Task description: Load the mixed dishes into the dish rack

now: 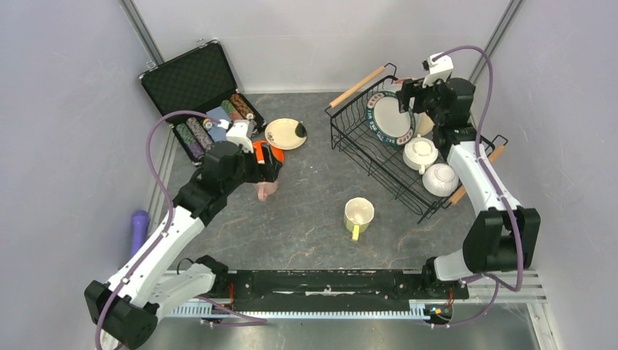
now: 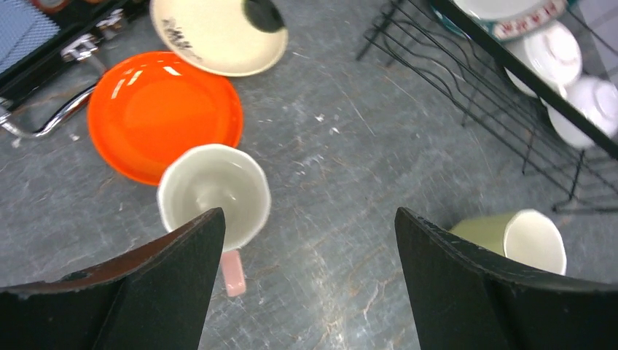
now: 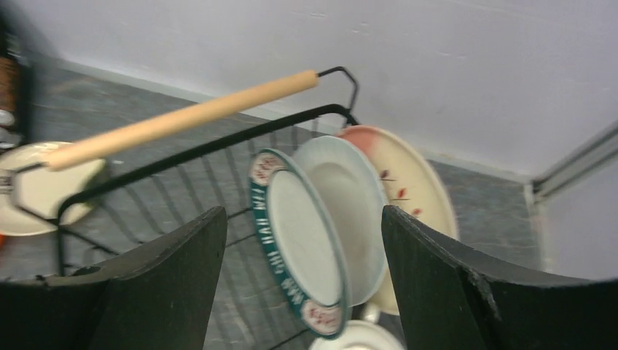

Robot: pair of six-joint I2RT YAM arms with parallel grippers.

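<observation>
A robot test cell in a lab, not a real kitchen.
I see plain pale walls point(image 1: 65, 146) on bare metal posts point(image 1: 142, 33) boxing in one grey table point(image 1: 306, 211). My left arm point(image 1: 167, 240) and right arm point(image 1: 481, 182) are bolted to a black rail point(image 1: 328, 281), purple cables point(image 1: 175, 114) looping free. A dish rack point(image 1: 362, 149) shares the table with a case point(image 1: 189, 76) of poker chips.

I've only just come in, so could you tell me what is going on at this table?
Two robot arms are loading dishes into the dish rack. The right gripper hangs open over three plates standing on edge in it: the teal-rimmed plate, the white plate and the pink-cream plate. The left gripper is open above the pink mug, upright on the table beside the orange plate. The yellow-green mug, upright, and the spotted plate also wait on the table.
</observation>
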